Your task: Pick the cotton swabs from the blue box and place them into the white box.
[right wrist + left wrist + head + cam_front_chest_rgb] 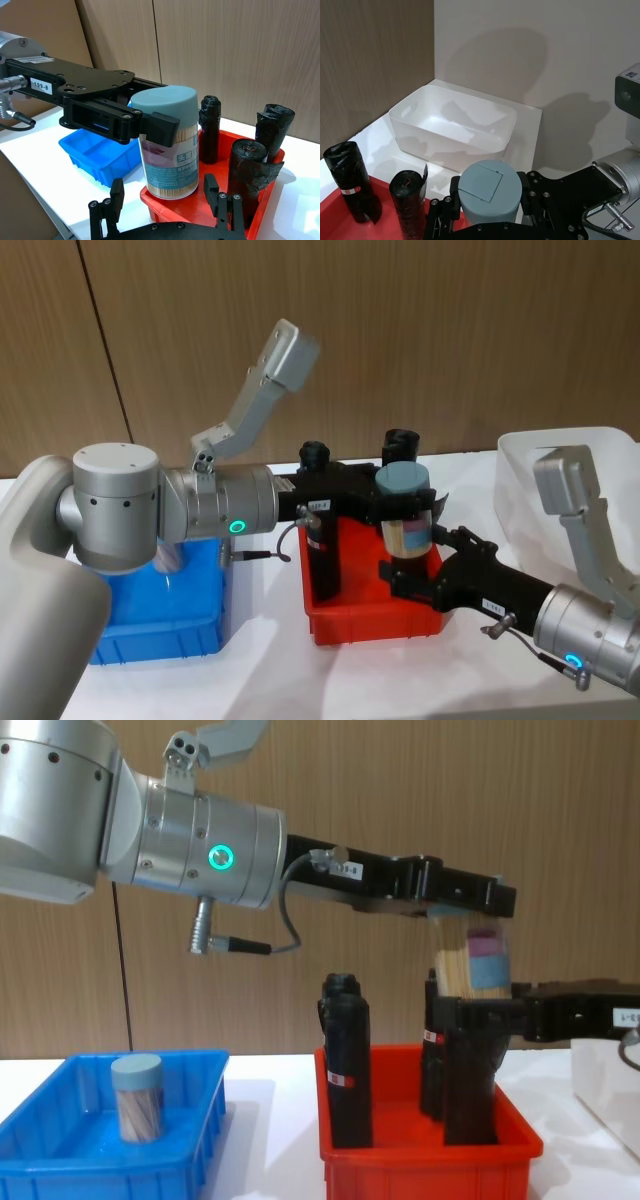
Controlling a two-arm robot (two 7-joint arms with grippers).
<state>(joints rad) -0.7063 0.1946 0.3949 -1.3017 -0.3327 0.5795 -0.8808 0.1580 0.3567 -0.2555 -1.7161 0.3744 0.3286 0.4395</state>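
Cotton swabs (137, 1098) in one small jar stand up in the blue box (100, 1170) on the far left. Next along, the left gripper (405, 502) reaches out sideways and pinches a second jar (170, 150) tight, close to its grey-blue lid. That jar hangs in the air over the red bin (360, 625), where black rolls (347, 1060) stand. The right gripper (430, 555) sits low by the bottom of that jar with its fingers spread wide. I cannot tell if it touches the jar. The white box (515, 470) is on the far right of the table (270, 640).
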